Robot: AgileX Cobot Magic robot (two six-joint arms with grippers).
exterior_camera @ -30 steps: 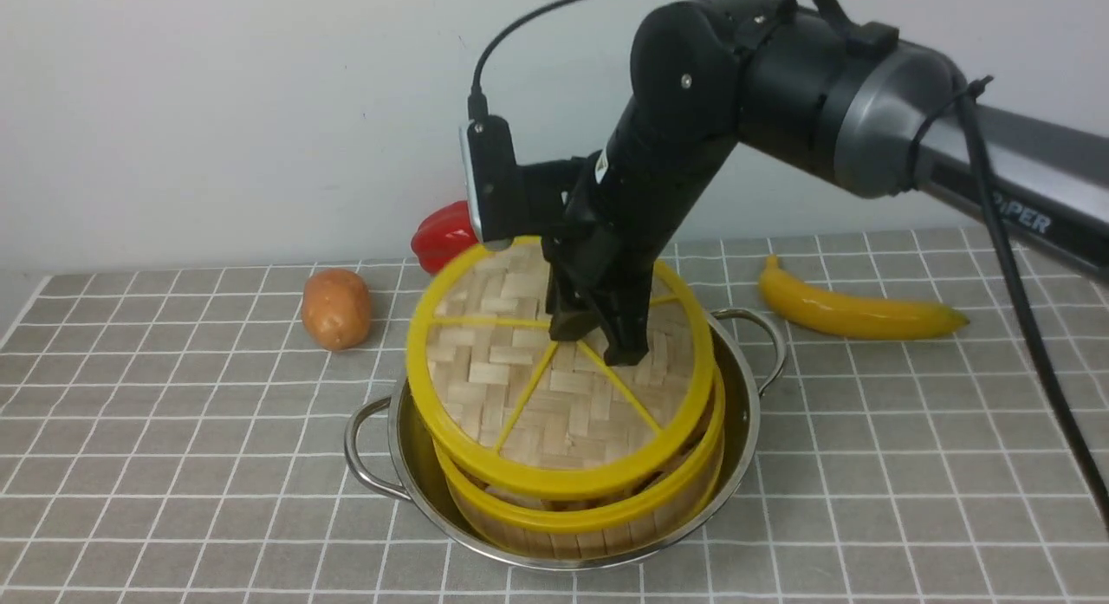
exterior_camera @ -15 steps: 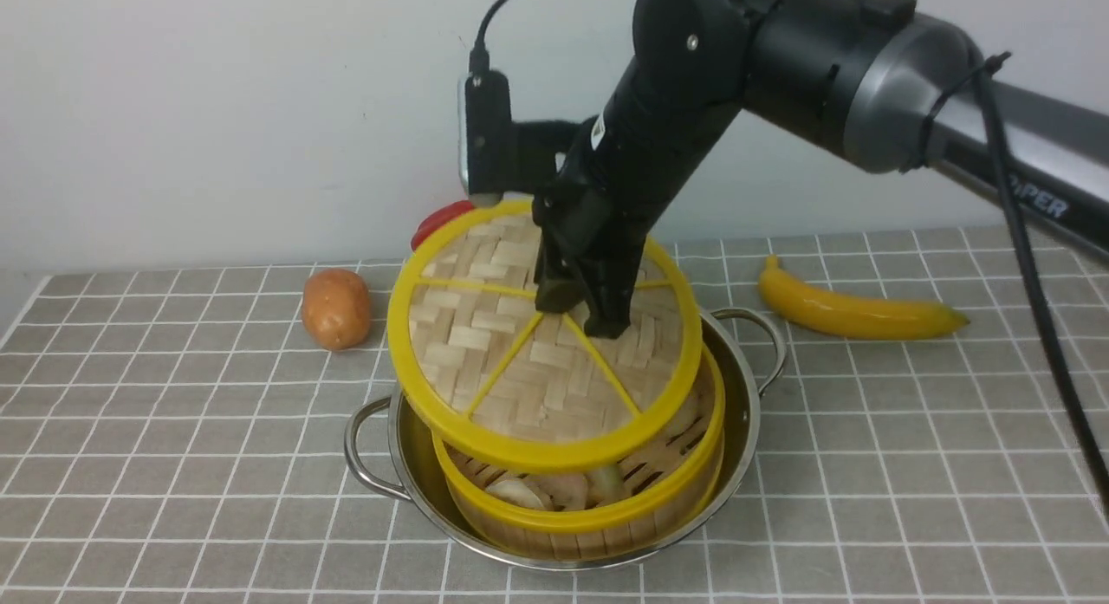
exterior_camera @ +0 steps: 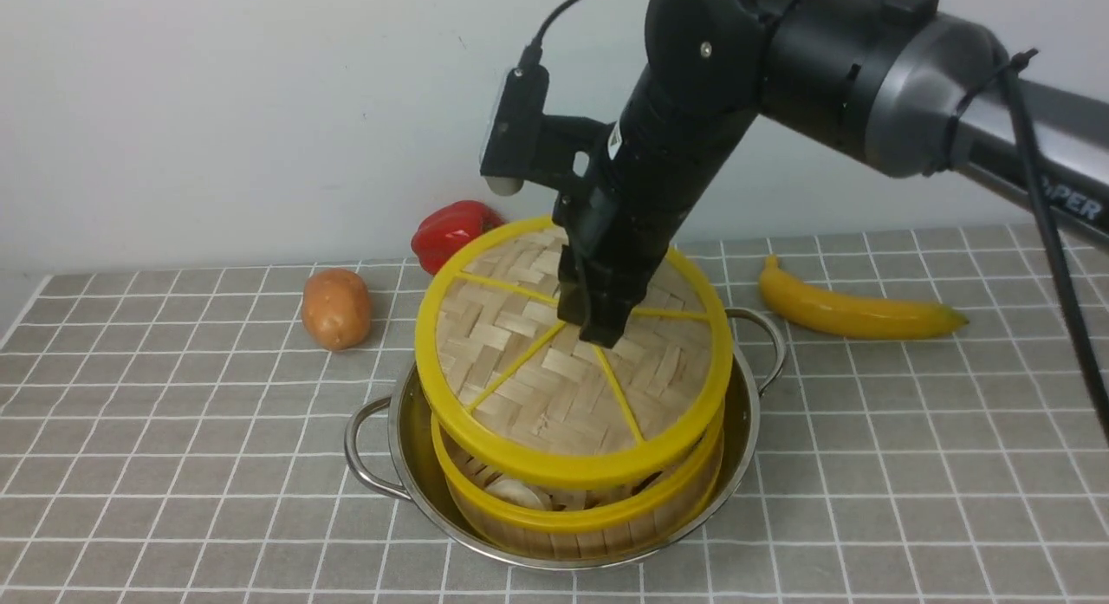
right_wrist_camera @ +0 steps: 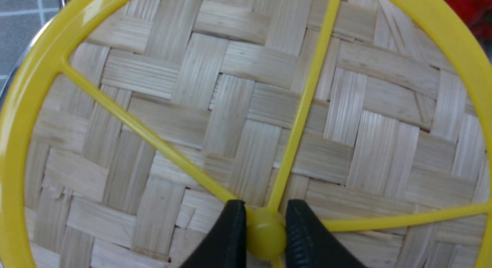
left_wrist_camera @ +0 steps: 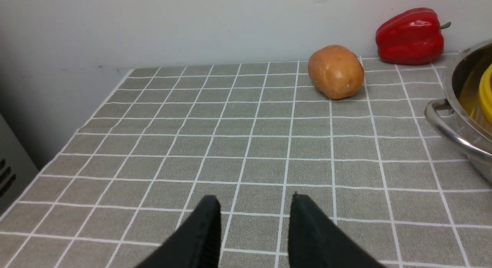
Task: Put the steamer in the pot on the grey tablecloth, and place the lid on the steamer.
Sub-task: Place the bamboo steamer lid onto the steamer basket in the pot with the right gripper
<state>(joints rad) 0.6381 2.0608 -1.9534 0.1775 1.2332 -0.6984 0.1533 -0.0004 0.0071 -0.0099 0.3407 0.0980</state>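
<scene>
Lidding step: the right gripper (exterior_camera: pixel 589 327) pinches between its jaws the centre knob (right_wrist_camera: pixel 266 233) of the flat woven-bamboo, yellow-rimmed lid (exterior_camera: pixel 554 396), tilted beneath them over the round bamboo steamer (exterior_camera: pixel 589 524) in the shiny steel pot (exterior_camera: pixel 414 465); next likely levelling, lowering, releasing; the left gripper (left_wrist_camera: pixel 253 208) is spread, empty.

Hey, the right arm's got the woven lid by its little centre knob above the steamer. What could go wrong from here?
1. The right gripper pinches only the small knob of the lid, so the lid could slip or swivel in that narrow grip.
2. The lid hangs tilted above the steamer. If released like this, it might seat crooked, or slide off towards the pot wall.
</scene>
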